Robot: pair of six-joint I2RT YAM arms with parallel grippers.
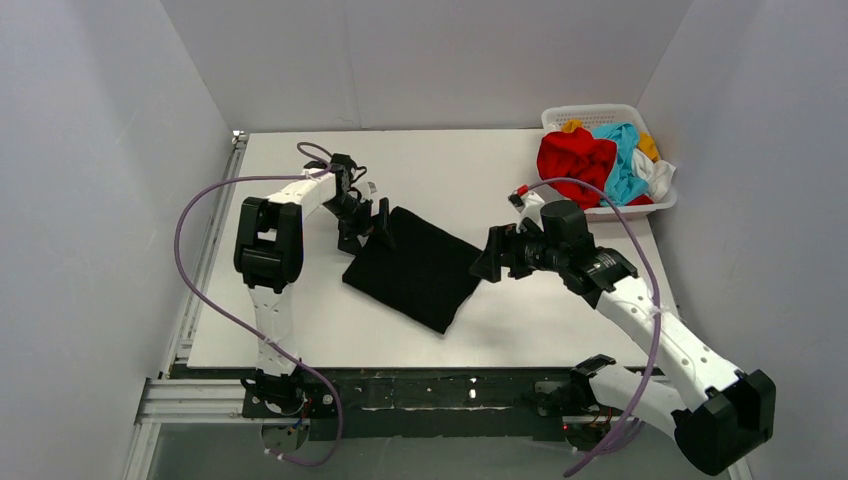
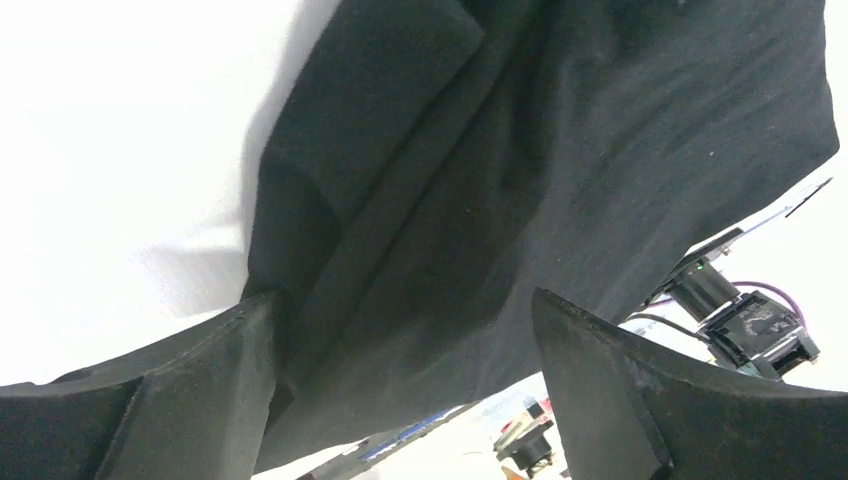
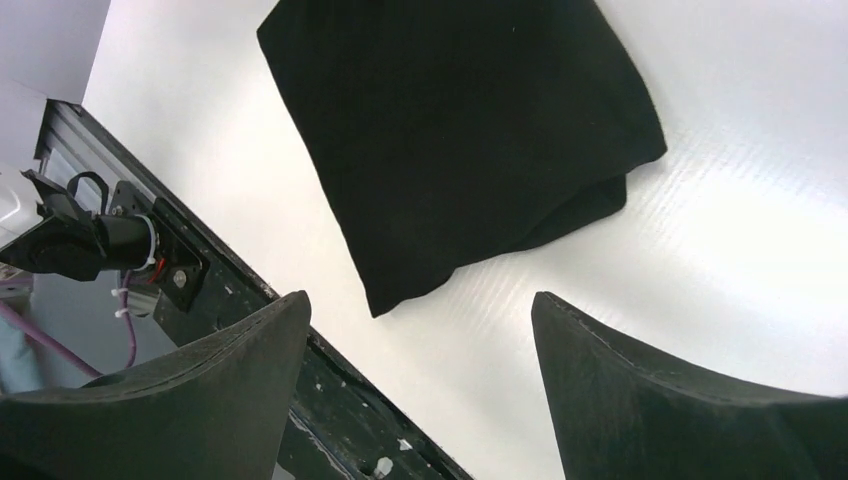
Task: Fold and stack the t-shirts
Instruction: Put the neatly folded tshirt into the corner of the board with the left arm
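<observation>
Left wrist view: black t-shirt (image 2: 520, 200) overruns the top and right edges, so its full outline is unreadable. Right wrist view: its upper part is cut by the top edge. Basket (image 1: 590, 110): orange-yellow shirt (image 1: 649, 147) and white shirt (image 1: 661, 179) mostly buried, only scraps showing.

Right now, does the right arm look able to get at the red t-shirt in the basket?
Probably yes. The right gripper is open and empty, and the red t-shirt lies atop the pile in the basket on that arm's side, with nothing between them.

Black t-shirt (image 1: 415, 268) folded, lying centre; other t-shirts (image 1: 577, 162), red, light blue, white, orange-yellow, crumpled heap, far right.
</observation>
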